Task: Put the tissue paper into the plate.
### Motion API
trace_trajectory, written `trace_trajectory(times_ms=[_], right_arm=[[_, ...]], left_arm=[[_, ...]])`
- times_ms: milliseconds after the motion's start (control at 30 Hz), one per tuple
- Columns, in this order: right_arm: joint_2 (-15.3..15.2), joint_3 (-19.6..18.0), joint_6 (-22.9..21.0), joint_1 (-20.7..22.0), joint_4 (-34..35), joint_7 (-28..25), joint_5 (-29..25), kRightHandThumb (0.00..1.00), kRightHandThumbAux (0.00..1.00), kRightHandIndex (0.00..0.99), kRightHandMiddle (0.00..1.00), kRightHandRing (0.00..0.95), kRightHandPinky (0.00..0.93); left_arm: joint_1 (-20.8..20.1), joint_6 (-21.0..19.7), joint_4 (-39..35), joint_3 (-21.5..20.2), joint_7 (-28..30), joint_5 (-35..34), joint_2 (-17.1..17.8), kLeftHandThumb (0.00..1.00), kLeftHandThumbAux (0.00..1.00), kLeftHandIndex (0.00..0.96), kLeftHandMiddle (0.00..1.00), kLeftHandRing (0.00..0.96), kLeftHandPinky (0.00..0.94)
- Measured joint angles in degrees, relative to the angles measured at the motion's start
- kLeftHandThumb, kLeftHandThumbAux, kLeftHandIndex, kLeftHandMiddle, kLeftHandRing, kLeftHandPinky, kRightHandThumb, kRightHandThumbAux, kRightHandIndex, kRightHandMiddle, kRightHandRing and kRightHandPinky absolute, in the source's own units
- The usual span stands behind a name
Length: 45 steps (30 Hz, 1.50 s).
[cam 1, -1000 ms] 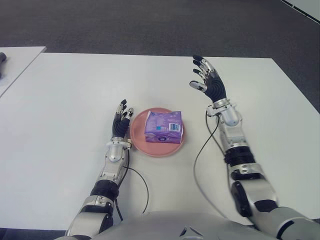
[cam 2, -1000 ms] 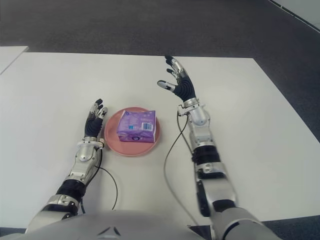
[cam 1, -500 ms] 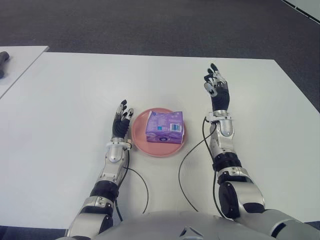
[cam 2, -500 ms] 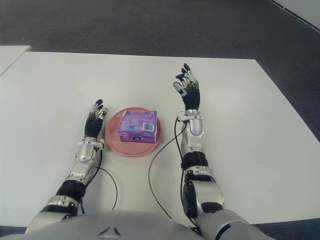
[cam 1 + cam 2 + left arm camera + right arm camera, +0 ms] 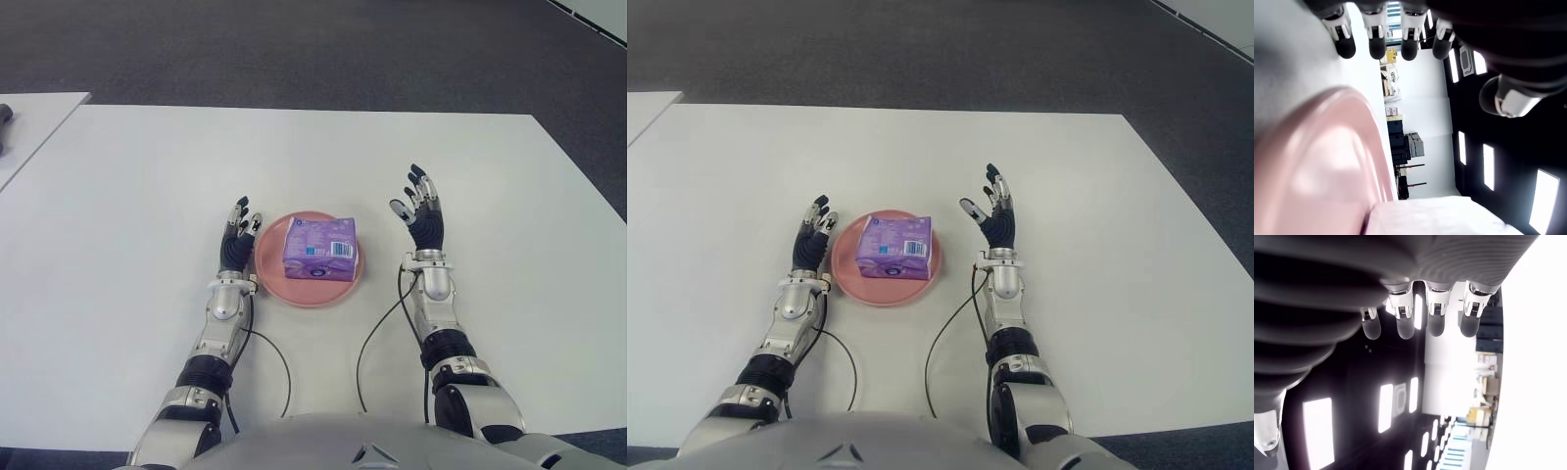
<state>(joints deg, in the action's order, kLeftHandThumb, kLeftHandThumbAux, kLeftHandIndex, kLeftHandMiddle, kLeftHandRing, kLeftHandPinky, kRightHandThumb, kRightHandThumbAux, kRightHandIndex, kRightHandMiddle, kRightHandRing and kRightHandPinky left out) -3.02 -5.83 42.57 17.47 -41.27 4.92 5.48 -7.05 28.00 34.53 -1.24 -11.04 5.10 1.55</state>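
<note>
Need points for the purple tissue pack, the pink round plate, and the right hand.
purple tissue pack [image 5: 319, 249], left eye view, middle of its top face.
pink round plate [image 5: 308, 294], left eye view, bare near rim.
right hand [image 5: 423, 220], left eye view, palm, fingers spread.

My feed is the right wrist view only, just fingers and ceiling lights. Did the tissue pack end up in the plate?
Observer: Yes, the purple tissue pack lies inside the pink plate.
Operator: Is my right hand holding anything?
Observer: No, the right hand is open and empty, to the right of the plate.
Operator: And the left hand?
Observer: The left hand shows open against the plate's left rim.
</note>
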Motion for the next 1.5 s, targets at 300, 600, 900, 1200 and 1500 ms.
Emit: trace_trajectory(times_ms=[300, 600, 900, 1200, 1500], right_arm=[[0.6, 1.8, 0.1, -5.1, 4.6, 3.0, 2.7, 0.0, 0.573, 0.0, 0.0, 0.0, 0.0], [3.3, 3.6, -4.9, -11.3, 17.4, 7.8, 6.6, 0.0, 0.461, 0.041, 0.011, 0.325, 0.58], [6.3, 5.0, -17.7, -18.9, 33.0, 11.8, 11.8, 0.0, 0.361, 0.078, 0.003, 0.652, 0.73], [6.4, 6.9, -21.5, -19.7, 33.9, 13.7, 12.4, 0.0, 0.34, 0.07, 0.049, 0.679, 0.673], [6.3, 8.0, -23.3, -19.6, 33.9, 14.1, 12.0, 0.003, 0.39, 0.266, 0.183, 0.567, 0.383]], left_arm=[[0.1, 0.0, -0.1, 0.0, 0.3, 0.0, 0.2, 0.0, 0.371, 0.0, 0.0, 0.0, 0.0], [0.2, 0.2, 0.0, 0.1, 0.3, 0.1, 0.4, 0.0, 0.364, 0.0, 0.0, 0.0, 0.0], [0.1, 0.9, 0.4, 0.0, 0.4, 0.0, 0.7, 0.0, 0.365, 0.0, 0.0, 0.0, 0.0], [0.1, 0.9, 0.4, 0.0, 1.5, -0.1, 0.9, 0.0, 0.369, 0.0, 0.0, 0.0, 0.0], [0.0, 0.0, 0.0, -0.1, 2.0, -0.1, 0.9, 0.0, 0.382, 0.0, 0.0, 0.0, 0.0]])
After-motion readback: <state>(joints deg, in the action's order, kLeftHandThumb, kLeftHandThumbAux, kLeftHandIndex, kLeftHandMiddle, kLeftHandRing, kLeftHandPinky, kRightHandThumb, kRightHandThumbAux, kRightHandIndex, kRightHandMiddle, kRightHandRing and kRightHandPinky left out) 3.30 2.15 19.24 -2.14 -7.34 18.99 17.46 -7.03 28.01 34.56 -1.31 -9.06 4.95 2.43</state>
